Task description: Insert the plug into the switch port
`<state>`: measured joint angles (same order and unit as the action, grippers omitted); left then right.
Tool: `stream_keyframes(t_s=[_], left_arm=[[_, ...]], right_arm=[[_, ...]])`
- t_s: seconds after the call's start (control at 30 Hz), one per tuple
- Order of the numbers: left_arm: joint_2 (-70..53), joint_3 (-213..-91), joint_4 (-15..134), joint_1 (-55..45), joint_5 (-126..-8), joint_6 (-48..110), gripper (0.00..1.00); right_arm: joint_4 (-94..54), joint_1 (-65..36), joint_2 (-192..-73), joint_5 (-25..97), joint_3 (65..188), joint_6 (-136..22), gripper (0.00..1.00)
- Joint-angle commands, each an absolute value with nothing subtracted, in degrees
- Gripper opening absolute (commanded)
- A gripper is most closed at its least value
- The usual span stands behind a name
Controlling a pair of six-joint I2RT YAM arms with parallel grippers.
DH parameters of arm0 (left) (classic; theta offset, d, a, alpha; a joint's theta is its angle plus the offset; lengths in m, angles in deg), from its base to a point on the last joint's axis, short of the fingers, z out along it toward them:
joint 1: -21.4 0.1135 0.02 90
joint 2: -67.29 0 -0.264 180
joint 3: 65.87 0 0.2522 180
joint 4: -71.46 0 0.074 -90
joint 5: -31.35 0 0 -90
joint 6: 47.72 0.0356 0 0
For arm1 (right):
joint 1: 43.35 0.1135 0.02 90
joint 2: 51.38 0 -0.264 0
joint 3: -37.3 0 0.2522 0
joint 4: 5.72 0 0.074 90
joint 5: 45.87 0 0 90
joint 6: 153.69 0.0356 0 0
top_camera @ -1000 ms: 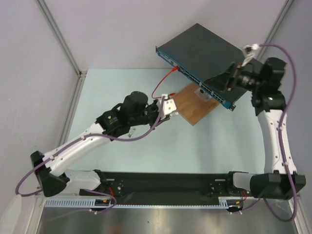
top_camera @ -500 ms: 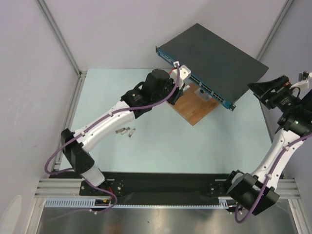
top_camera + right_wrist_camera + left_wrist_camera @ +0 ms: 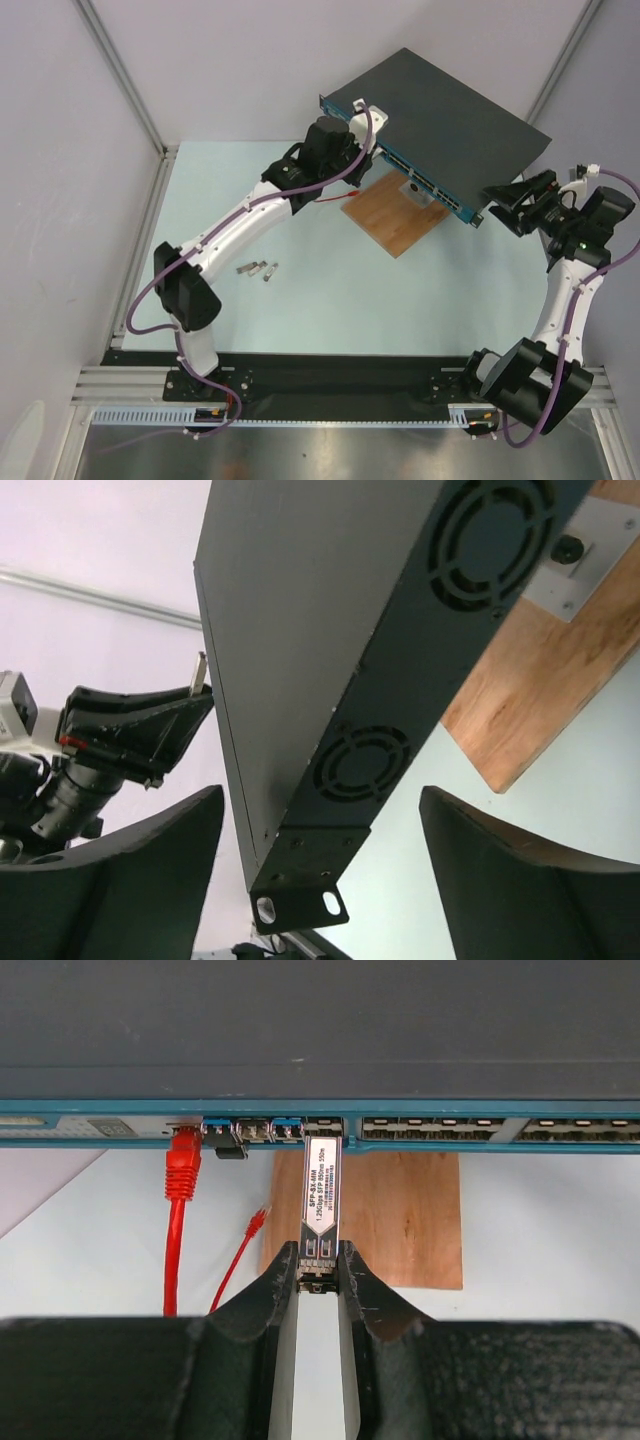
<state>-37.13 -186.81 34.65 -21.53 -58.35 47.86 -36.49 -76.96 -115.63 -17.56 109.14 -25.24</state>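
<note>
**A:** The left gripper (image 3: 320, 1260) is clenched on the tail of the plug (image 3: 321, 1195), a narrow labelled module at the centre of the left wrist view.

**B:** And the plug's nose?

**A:** It is at the mouth of a port (image 3: 323, 1127) in the blue front edge of the switch (image 3: 320, 1030), which runs across the top of that view. Most of the plug's body is outside, so I judge the insertion barely begun.

**B:** What does the next move call for?

**A:** A straight push along the plug's length, kept square to the port, until it seats. Only then should the grip let go.

**B:** The right gripper (image 3: 508, 192)?

**A:** Its jaws are spread wide and hold nothing. It sits at the right of the top view, just off the switch's end.

**B:** Counts?

**A:** One switch and one plug. There are two fan grilles (image 3: 365, 765) on the switch's end, and one wooden board (image 3: 400, 1220) beneath it. Of two red cable ends, one (image 3: 183, 1160) is seated left of the plug and one (image 3: 255, 1222) is loose. Left of centre on the table (image 3: 400, 300) lie what look like three small metal pieces (image 3: 258, 269), too small to be sure.
</note>
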Motion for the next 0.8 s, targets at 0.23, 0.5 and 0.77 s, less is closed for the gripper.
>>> stream_keyframes(t_s=[0.23, 0.5, 0.77], left_arm=[[-39.76, -191.78, 35.29, -21.4, -59.88, 49.13, 0.0], [-40.9, -193.1, 35.38, -20.96, -59.26, 49.48, 0.0], [-41.25, -193.36, 35.03, -19.91, -59.18, 49.75, 0.0]], right_arm=[[-26.86, -73.15, -115.63, -15.55, 107.13, -21.42, 0.46], [-26.33, -71.39, -115.63, -14.76, 107.13, -22.03, 0.0], [-27.39, -71.39, -115.63, -13.61, 107.75, -23.0, 0.0]])
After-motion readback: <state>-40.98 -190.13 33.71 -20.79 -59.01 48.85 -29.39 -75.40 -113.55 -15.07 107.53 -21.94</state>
